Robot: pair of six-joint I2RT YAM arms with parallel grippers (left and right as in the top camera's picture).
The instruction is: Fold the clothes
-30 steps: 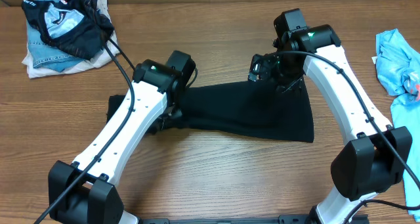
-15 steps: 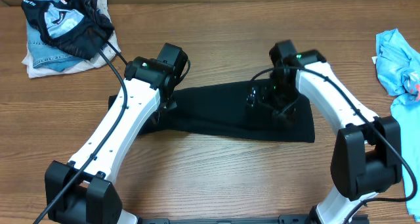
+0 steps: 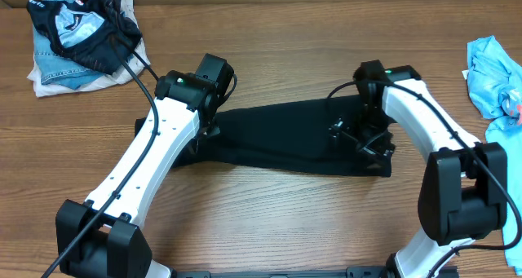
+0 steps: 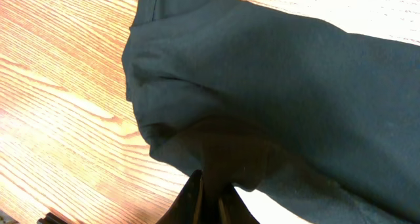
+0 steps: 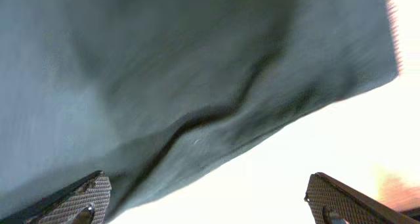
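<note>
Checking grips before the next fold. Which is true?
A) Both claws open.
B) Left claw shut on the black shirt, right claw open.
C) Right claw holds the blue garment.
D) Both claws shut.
B: the left claw pinches a bunched edge of the black shirt, while the right claw has its fingers wide apart over the cloth.

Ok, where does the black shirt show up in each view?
Overhead: the shirt is a wide dark band at the centre of the picture.
Left wrist: it fills the upper right, with the left gripper shut on its edge at the bottom.
Right wrist: it covers the upper left, above the open right gripper.
Shared landmark: the wood table bordering the shirt, washed out pale in the right wrist view.
</note>
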